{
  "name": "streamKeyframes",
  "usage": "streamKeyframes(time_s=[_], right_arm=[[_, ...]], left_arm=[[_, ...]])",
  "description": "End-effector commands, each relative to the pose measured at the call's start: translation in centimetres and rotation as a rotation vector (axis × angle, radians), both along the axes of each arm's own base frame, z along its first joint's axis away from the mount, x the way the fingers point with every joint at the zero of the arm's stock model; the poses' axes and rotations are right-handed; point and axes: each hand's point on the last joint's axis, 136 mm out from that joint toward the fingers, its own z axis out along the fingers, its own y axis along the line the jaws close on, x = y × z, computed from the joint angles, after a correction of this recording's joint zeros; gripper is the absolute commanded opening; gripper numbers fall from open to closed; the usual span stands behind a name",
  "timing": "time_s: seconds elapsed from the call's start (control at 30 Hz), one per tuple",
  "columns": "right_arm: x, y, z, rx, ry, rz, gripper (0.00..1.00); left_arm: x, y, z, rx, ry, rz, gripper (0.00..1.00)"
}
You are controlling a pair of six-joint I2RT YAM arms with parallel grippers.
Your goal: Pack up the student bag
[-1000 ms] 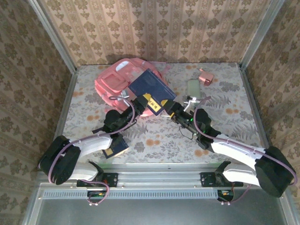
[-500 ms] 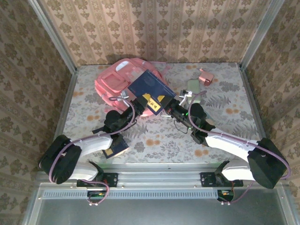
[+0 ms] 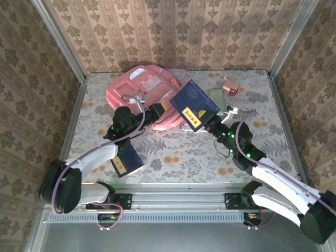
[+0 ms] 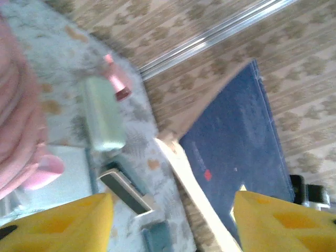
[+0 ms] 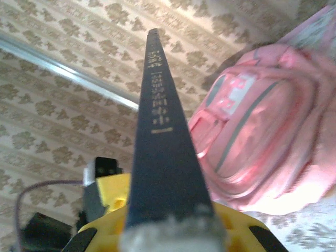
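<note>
The student bag [image 3: 140, 93] is a large pink backpack lying flat at the back left of the table; it also shows in the right wrist view [image 5: 262, 136] and at the left edge of the left wrist view [image 4: 16, 121]. My right gripper [image 3: 203, 121] is shut on the lower edge of a navy book [image 3: 193, 102] with a yellow label, held tilted above the table right of the bag. Its spine [image 5: 163, 147] rises from between my right gripper's [image 5: 170, 233] yellow jaws. My left gripper [image 3: 164, 108] is open just left of the book [image 4: 236, 142], its yellow fingers [image 4: 58, 220] spread wide and empty.
A second navy book [image 3: 126, 160] lies near the front beside the left arm. A pale green case [image 3: 216, 95] and a small pink box [image 3: 229, 85] sit at the back right, both also in the left wrist view: the case [image 4: 102, 118] and the box [image 4: 115, 84]. Metal rails edge the table.
The right gripper closed on the navy book, then the left gripper let go of it. The book has shifted right and tilted up in the right gripper; the left arm drew back a little.
</note>
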Motion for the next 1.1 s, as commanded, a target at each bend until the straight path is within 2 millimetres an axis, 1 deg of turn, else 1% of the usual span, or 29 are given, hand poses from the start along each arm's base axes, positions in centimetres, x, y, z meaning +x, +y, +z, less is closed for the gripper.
streamKeyframes(time_s=[0.0,0.07,0.1,0.13,0.2,0.23,0.27,0.33,0.37,0.47,0.6,0.67,0.7,0.83,0.97,1.07], right_arm=[[-0.6,-2.0,-4.4,-0.119,0.107,-0.014,0.0],[-0.8,-2.4,-5.1,-0.117,0.127,0.004,0.0],[-1.0,-2.4,-5.3,-0.12,0.129,0.021,0.0],[-1.1,-2.3,-5.4,-0.125,0.129,0.036,0.0],[-1.5,-1.9,-5.6,-0.147,0.131,0.073,0.0],[-1.6,-1.7,-5.6,-0.158,0.131,0.089,0.0],[-1.9,-1.4,-5.6,-0.171,0.132,0.116,0.0],[-2.2,-0.9,-5.7,-0.197,0.137,0.156,0.0],[-2.4,-0.7,-5.6,-0.206,0.137,0.176,0.0],[-2.8,-0.3,-5.7,-0.22,0.14,0.211,0.0],[-3.2,-0.1,-5.6,-0.229,0.141,0.237,0.0],[-3.3,-0.1,-5.5,-0.238,0.137,0.243,0.0],[-3.4,-0.2,-5.5,-0.245,0.139,0.243,0.0],[-3.6,-0.7,-5.6,-0.263,0.145,0.233,0.0],[-3.4,-1.3,-5.8,-0.27,0.152,0.215,0.0],[-3.2,-1.4,-5.9,-0.264,0.155,0.21,0.0]], left_arm=[[-1.8,1.5,-2.7,0.39,-0.003,-0.129,0.67],[-0.8,1.9,-2.5,0.422,0.007,-0.169,0.68],[0.5,2.7,-2.9,0.426,0.039,-0.171,0.68],[1.3,3.0,-3.4,0.432,0.072,-0.18,0.68],[2.7,2.8,-4.0,0.414,0.105,-0.241,0.68],[3.6,3.2,-4.6,0.43,0.13,-0.23,0.68],[4.6,3.3,-4.7,0.418,0.128,-0.226,0.63],[6.2,2.8,-4.4,0.406,0.095,-0.238,0.61],[7.1,2.9,-4.2,0.433,0.09,-0.229,0.61],[9.9,3.3,-5.2,0.551,0.083,-0.231,0.62],[13.1,3.8,-7.3,0.606,0.13,-0.257,0.62],[14.0,3.7,-8.3,0.617,0.138,-0.278,0.61],[14.2,3.3,-8.6,0.61,0.143,-0.303,0.61],[14.7,2.0,-10.3,0.573,0.195,-0.377,0.58],[15.2,1.5,-11.0,0.551,0.197,-0.388,0.58],[15.3,1.1,-11.5,0.525,0.207,-0.404,0.58]])
